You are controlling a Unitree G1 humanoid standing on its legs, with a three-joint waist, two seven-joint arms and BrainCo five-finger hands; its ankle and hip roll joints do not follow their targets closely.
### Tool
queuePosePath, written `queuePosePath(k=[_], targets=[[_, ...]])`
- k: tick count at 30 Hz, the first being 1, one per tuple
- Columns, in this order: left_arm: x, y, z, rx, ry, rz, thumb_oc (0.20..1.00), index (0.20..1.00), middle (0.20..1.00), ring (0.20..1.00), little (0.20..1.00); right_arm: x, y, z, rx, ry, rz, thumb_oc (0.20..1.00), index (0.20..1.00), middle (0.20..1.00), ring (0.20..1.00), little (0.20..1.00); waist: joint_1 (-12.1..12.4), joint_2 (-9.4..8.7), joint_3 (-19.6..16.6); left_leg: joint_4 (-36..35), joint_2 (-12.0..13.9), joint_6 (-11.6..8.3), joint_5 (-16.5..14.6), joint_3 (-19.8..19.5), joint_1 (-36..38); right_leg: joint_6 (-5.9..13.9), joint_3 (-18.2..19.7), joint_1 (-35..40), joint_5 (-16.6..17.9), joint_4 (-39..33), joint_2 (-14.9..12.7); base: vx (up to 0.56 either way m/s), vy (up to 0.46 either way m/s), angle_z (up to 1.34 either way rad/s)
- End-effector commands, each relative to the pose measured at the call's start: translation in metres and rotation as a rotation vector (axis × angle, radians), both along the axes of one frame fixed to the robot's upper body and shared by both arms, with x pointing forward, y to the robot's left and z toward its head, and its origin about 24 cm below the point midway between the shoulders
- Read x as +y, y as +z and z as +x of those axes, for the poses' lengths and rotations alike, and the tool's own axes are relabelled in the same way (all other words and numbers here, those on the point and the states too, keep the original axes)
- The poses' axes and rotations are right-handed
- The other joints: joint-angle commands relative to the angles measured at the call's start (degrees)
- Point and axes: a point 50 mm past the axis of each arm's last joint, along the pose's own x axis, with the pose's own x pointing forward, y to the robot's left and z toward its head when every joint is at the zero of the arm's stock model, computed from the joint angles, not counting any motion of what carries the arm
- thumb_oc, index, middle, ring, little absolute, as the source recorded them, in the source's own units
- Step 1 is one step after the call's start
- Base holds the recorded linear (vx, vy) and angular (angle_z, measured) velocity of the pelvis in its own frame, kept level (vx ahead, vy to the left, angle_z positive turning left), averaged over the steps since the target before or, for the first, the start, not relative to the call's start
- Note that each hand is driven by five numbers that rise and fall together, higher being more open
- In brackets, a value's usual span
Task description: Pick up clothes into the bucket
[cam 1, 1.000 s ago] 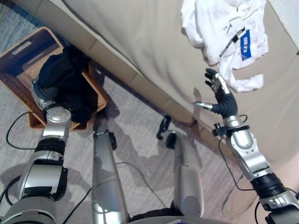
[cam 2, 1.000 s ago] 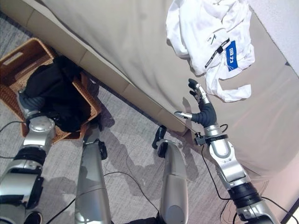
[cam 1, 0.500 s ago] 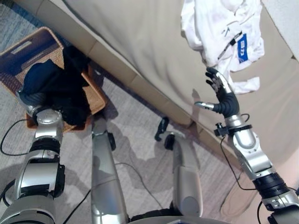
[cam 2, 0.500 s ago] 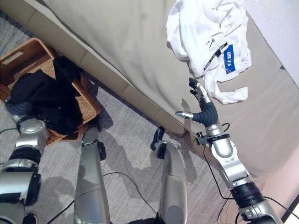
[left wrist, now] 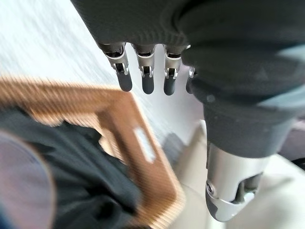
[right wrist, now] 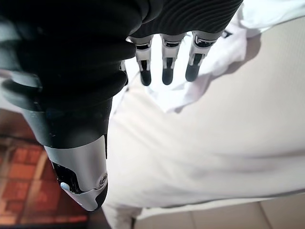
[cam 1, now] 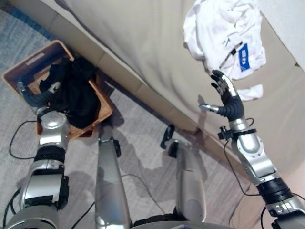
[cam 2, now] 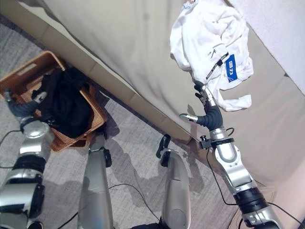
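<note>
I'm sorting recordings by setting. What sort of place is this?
Probably a home bedroom: a beige bed with white clothes on it, and a wicker basket of dark clothes on carpet.

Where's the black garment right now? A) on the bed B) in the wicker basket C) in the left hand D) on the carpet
B: the black garment lies in the wicker basket on the floor, while the left hand is open beside it and holds nothing.
</note>
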Motion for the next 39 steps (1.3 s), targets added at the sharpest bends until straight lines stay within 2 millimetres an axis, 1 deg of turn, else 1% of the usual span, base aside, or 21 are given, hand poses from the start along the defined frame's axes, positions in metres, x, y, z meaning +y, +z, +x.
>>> queuePosePath(k=[1,3,4,7,9,14,17,19,20,21,22,23,27,28,30,31,33,34,35,38,39], targets=[[-0.006,-0.008,-0.007,-0.139,-0.004,-0.146,1.0,1.0,1.0,1.0,1.0,-0.02,0.005,-0.002,-0.045,-0.108,0.065,1.0,1.0,1.0,1.0,1.0,0.37,1.29,-1.65,6.15,0.52,1.04,-11.44,1.02,2.93,2.86,0.14,1.95,14.25,-9.05,-1.89,0.02,-0.002,0.04],[-0.027,-0.016,-0.008,-0.198,-0.083,-0.228,1.0,1.0,1.0,1.0,1.0,-0.025,0.001,-0.003,-0.028,-0.146,0.07,1.0,1.0,1.0,1.0,1.0,0.65,1.72,-2.15,4.14,0.06,1.02,-10.98,1.23,5.32,3.05,0.19,4.13,15.28,-10.62,-2.27,0.03,-0.001,0.04],[-0.046,-0.021,-0.012,-0.207,-0.175,-0.221,1.0,1.0,1.0,1.0,1.0,-0.031,-0.005,-0.004,-0.007,-0.186,0.072,1.0,1.0,1.0,1.0,1.0,0.99,2.38,-2.61,2.49,-0.49,1.05,-10.52,1.52,7.61,3.25,0.01,6.3,16.33,-11.79,-2.72,0.03,0.001,0.05],[-0.057,-0.02,-0.015,-0.212,-0.232,-0.193,1.0,1.0,1.0,1.0,1.0,-0.035,-0.007,-0.005,0.002,-0.207,0.072,1.0,1.0,1.0,1.0,1.0,1.27,2.73,-2.8,1.5,-0.8,1.07,-10.32,1.66,9.24,3.32,-0.15,7.91,16.92,-12.65,-2.83,0.03,0.01,0.11],[-0.075,-0.023,-0.022,-0.187,-0.376,-0.108,1.0,1.0,1.0,1.0,1.0,-0.04,-0.011,-0.005,0.016,-0.244,0.076,1.0,1.0,1.0,1.0,1.0,1.71,3.34,-3.97,0.21,-1.39,1.36,-10.59,2.22,13.16,3.54,-0.06,11.19,18.7,-13.86,-3.3,0.09,0.039,0.07],[-0.09,-0.035,-0.035,-0.117,-0.561,-0.004,1.0,1.0,1.0,1.0,1.0,-0.042,-0.023,-0.004,0.057,-0.262,0.072,1.0,1.0,1.0,1.0,1.0,2.57,4.0,-4.95,-3.36,-1.63,2.46,-11.67,4.59,23.12,3.93,0.57,15.55,22.62,-13.18,-4.53,0.09,0.06,-0.05],[-0.095,-0.038,-0.039,-0.106,-0.627,-0.004,1.0,1.0,1.0,1.0,1.0,-0.038,-0.026,-0.001,0.074,-0.262,0.063,1.0,1.0,1.0,1.0,1.0,3.35,4.19,-4.36,-4.63,-0.92,2.96,-12.13,6.55,27.6,3.93,-1.4,16.6,23.67,-10.38,-5.44,0.06,0.101,-0.4],[-0.098,-0.041,-0.04,-0.093,-0.662,0.001,1.0,1.0,1.0,1.0,1.0,-0.031,-0.029,0.008,0.101,-0.25,0.025,1.0,1.0,1.0,1.0,1.0,4.66,3.8,-4.19,-5.34,0.45,2.45,-12.72,9.56,31.62,3.93,-8.72,19.91,23.47,-10.78,-6.17,0.07,-0.003,-0.63],[-0.102,-0.045,-0.039,-0.075,-0.69,-0.014,1.0,1.0,1.0,1.0,1.0,-0.022,-0.031,0.016,0.119,-0.228,-0.022,1.0,1.0,1.0,1.0,1.0,4.65,3.27,-4.86,-6.5,1.56,1.3,-12.59,11.74,34.6,3.93,-12.61,21.36,22.84,-15.17,-4.68,0.12,-0.144,-0.91],[-0.102,-0.046,-0.039,-0.072,-0.698,-0.015,1.0,1.0,1.0,1.0,1.0,-0.018,-0.031,0.02,0.127,-0.221,-0.061,1.0,1.0,1.0,1.0,1.0,4.56,3.19,-5.47,-7.17,2.26,0.55,-12.45,12.36,36.12,3.87,-13.2,22.2,22.65,-18.73,-3.49,0.11,-0.139,-1.07],[-0.102,-0.046,-0.039,-0.072,-0.697,-0.015,1.0,1.0,1.0,1.0,1.0,-0.017,-0.031,0.02,0.127,-0.22,-0.063,1.0,1.0,1.0,1.0,1.0,4.61,3.28,-5.34,-7.33,2.45,0.45,-12.4,12.43,36.39,3.84,-13.26,22.53,22.8,-19.12,-3.18,0.17,-0.162,-0.92],[-0.107,-0.053,-0.04,-0.048,-0.717,-0.027,1.0,1.0,1.0,1.0,1.0,-0.018,-0.035,0.02,0.144,-0.229,-0.145,1.0,1.0,1.0,1.0,1.0,3.88,3.58,-7.13,-8.49,2.72,-0.32,-12.3,12.41,38.87,3.19,-9.78,25.07,20.65,-23.81,-0.89,0.13,-0.097,-0.58],[-0.114,-0.066,-0.046,-0.032,-0.752,-0.1,1.0,1.0,1.0,1.0,1.0,-0.016,-0.041,0.027,0.175,-0.241,-0.269,1.0,1.0,1.0,1.0,1.0,3.2,4.29,-10.4,-10.06,4.67,-1.47,-11.42,13.85,44.02,1.92,-9.34,29.73,17.72,-24.36,1.86,0.16,-0.133,-0.4],[-0.114,-0.066,-0.046,-0.033,-0.753,-0.1,1.0,1.0,1.0,1.0,1.0,-0.016,-0.041,0.027,0.173,-0.242,-0.269,1.0,1.0,1.0,1.0,1.0,3.15,3.95,-10.15,-10.03,4.35,-1.0,-10.22,14.53,43.49,1.05,-10.11,29.46,18.66,-24.75,1.42,0.17,-0.264,-0.27],[-0.115,-0.073,-0.053,-0.001,-0.777,-0.11,1.0,1.0,1.0,1.0,1.0,-0.01,-0.044,0.031,0.191,-0.22,-0.311,1.0,1.0,1.0,1.0,1.0,3.22,3.95,-11.41,-3.54,7.35,-1.81,-10.36,13.5,43.94,-1.2,-8.75,33.42,15.03,-25.28,4.25,0.18,-0.292,-0.05],[-0.114,-0.077,-0.057,0.017,-0.785,-0.115,1.0,1.0,1.0,1.0,1.0,-0.009,-0.045,0.032,0.197,-0.214,-0.329,1.0,1.0,1.0,1.0,1.0,3.89,3.93,-11.36,2.06,8.74,-2.33,-8.42,12.28,43.36,-2.64,-8.39,35.22,13.66,-25.74,5.94,0.17,-0.283,-0.14],[-0.117,-0.079,-0.059,0.025,-0.803,-0.119,1.0,1.0,1.0,1.0,1.0,-0.006,-0.044,0.038,0.202,-0.214,-0.333,1.0,1.0,1.0,1.0,1.0,5.81,4.28,-10.29,10.87,8.07,-3.19,-4.36,5.92,41.44,-4.65,-7.45,38.14,12.38,-26.61,8.03,0.1,-0.183,-0.28],[-0.117,-0.079,-0.059,0.024,-0.803,-0.119,1.0,1.0,1.0,1.0,1.0,-0.006,-0.044,0.038,0.201,-0.214,-0.333,1.0,1.0,1.0,1.0,1.0,5.67,4.43,-10.18,11.16,8.2,-3.26,-4.47,5.64,41.28,-4.7,-7.65,38.28,12.36,-26.65,8.19,0.09,-0.099,-0.58],[-0.12,-0.085,-0.062,0.04,-0.807,-0.159,1.0,1.0,1.0,1.0,1.0,-0.002,-0.044,0.043,0.207,-0.216,-0.327,1.0,1.0,1.0,1.0,1.0,6.76,4.61,-10.68,9.48,6.19,-3.17,-4.56,1.54,39.34,-4.59,-6.81,39.48,11.58,-27.79,8.64,0.12,-0.029,-0.48],[-0.117,-0.096,-0.073,0.063,-0.787,-0.209,1.0,1.0,1.0,1.0,1.0,0.001,-0.044,0.052,0.226,-0.222,-0.348,1.0,1.0,1.0,1.0,1.0,8.24,5.92,-11.81,-2.68,4.22,-3.2,-5.85,-1.04,38.6,-3.07,-4.98,39.93,11.22,-28.35,8.86,0.19,0.084,-0.14],[-0.116,-0.099,-0.077,0.072,-0.785,-0.218,1.0,1.0,1.0,1.0,1.0,0.002,-0.043,0.056,0.225,-0.224,-0.367,1.0,1.0,1.0,1.0,1.0,9.01,6.83,-11.94,-7.72,3.15,-3.33,-4.74,-2.56,39.08,-2.55,-3.79,39.83,11.14,-28.16,9.07,0.15,0.172,-0.18]])
